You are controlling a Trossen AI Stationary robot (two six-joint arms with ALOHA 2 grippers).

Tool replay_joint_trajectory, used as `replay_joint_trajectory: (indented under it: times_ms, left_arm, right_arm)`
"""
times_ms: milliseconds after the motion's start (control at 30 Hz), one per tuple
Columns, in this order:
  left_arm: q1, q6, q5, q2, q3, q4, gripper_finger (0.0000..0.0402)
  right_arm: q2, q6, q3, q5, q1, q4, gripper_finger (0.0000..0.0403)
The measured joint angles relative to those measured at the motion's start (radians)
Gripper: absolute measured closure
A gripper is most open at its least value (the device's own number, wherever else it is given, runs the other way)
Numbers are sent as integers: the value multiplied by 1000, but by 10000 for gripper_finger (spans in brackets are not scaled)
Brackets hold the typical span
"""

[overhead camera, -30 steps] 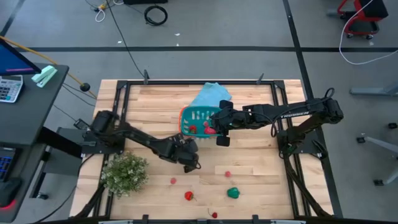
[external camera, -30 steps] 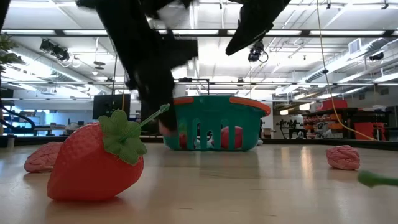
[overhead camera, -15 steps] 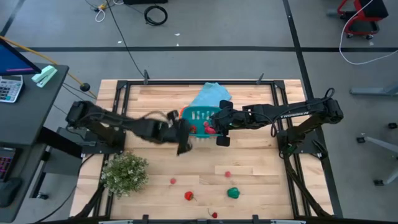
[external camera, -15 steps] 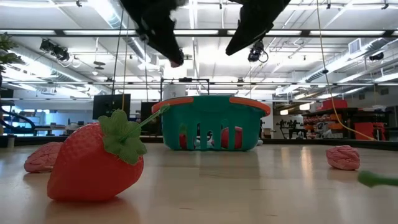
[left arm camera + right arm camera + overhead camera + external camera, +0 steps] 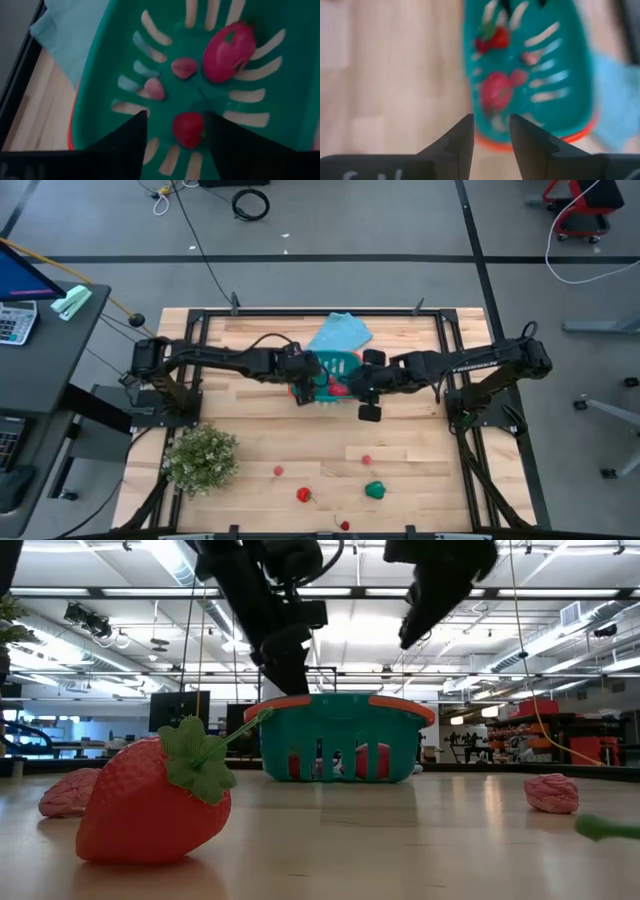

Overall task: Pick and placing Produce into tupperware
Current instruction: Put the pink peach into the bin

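Left pincer (image 5: 174, 131) open — above tupperware (image 5: 280, 65).

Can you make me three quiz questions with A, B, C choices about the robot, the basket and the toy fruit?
1. Where is the left gripper?
A. Over the basket
B. By the plant
C. Off the table

2. What colour is the basket?
A. Yellow with a blue rim
B. Teal with an orange rim
C. All white

3. How is the left gripper?
A. Open
B. Shut on a banana
C. Shut on the cloth

Answers:
1 A: the left wrist view looks straight down into the basket.
2 B: the low view shows teal walls and an orange rim.
3 A: its fingers stand apart, with a strawberry lying below them.
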Motion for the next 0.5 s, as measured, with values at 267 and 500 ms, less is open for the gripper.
replay_joint_trajectory:
  times_ms: [267, 500]
  left_arm:
    - [-55, 46, 2, -22, 51, -18, 189]
    - [-98, 56, 0, -24, 219, -72, 205]
  right_arm:
    - [0, 131, -51, -177, 192, 12, 270]
    - [0, 336, -277, -137, 343, 363, 256]
